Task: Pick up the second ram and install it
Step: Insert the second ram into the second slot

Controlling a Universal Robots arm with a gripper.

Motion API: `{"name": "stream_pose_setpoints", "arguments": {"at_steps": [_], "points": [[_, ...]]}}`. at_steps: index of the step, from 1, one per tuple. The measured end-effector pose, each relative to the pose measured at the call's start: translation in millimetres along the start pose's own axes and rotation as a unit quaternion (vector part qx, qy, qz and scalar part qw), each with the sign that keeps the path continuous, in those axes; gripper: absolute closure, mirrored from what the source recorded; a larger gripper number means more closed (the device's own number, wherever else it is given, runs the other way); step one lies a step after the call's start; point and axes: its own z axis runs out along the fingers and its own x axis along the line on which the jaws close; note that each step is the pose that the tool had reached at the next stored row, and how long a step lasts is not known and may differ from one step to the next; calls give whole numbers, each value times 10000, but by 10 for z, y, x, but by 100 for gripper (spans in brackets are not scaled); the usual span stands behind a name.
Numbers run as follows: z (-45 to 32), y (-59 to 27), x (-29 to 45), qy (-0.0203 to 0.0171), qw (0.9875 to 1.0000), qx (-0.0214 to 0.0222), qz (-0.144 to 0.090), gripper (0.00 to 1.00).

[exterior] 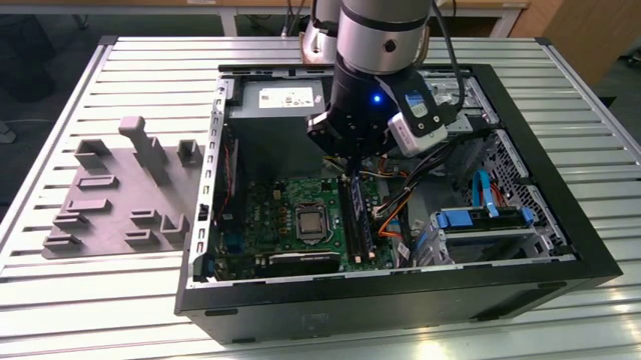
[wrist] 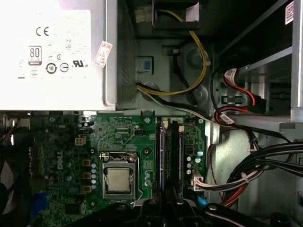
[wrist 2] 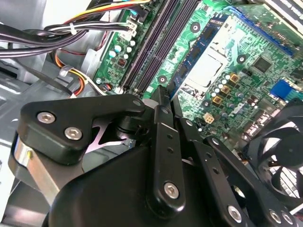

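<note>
Slatted metal counter [exterior: 120, 300], carrying everything below. Open black computer case [exterior: 401, 296] lying on its side at the counter's middle. Grey moulded holder [exterior: 110, 195] on the counter, just beside the case on the exterior view's left; I see no stick in its blocks. Silver power supply [wrist: 52, 52] in the case's far corner. Green motherboard [exterior: 270, 210] on the case floor, with the processor [wrist: 117, 179] in its socket. Blue drive bay [exterior: 481, 219] toward the exterior view's right. Bundled cables [wrist: 204, 61] running beside the board. My tool [wrist 2: 160, 94], hanging inside the case directly over the memory slots [wrist: 171, 151]; its fingers [wrist 2: 164, 137] look pressed together at the tips, and I can make out a slim blue stick between them. The second ram [exterior: 352, 217]: a slim blue stick held in my tool's fingers, above the slots next to the processor. I judge the one in my tool's fingers to be the stick in question, and it is not yet seated. Handling, by judgement: light, thin and stiff, but brittle. It would tolerate no twist or sideways lever. It should be taken by its two flat faces near the upper edge at mid-length, well clear of the lower contact edge. Any pressure should go straight down along the slot, evenly, since a tilted push could strain the stick or the slot latches.
</note>
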Motion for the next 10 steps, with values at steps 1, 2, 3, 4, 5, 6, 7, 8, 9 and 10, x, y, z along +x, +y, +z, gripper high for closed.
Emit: {"name": "stream_pose_setpoints", "arguments": {"at_steps": [1, 2, 3, 4, 5, 6, 7, 8, 9, 10], "points": [[18, 1, -1, 0, 10000, 0, 5, 86], [36, 1, -1, 0, 10000, 0, 11, 86], [55, 2, -1, 0, 10000, -1, 17, 86], [72, 2, -2, 0, 10000, -1, 22, 86], [90, 3, -2, 1, 10000, 0, 28, 86], [110, 3, -2, 1, 10000, -1, 35, 86], [128, 4, -2, 1, 10000, -1, 42, 86], [146, 4, -2, 1, 10000, -1, 48, 86], [164, 4, -3, 1, 10000, -1, 55, 86], [181, 5, -3, 2, 10000, -1, 61, 86]]}}
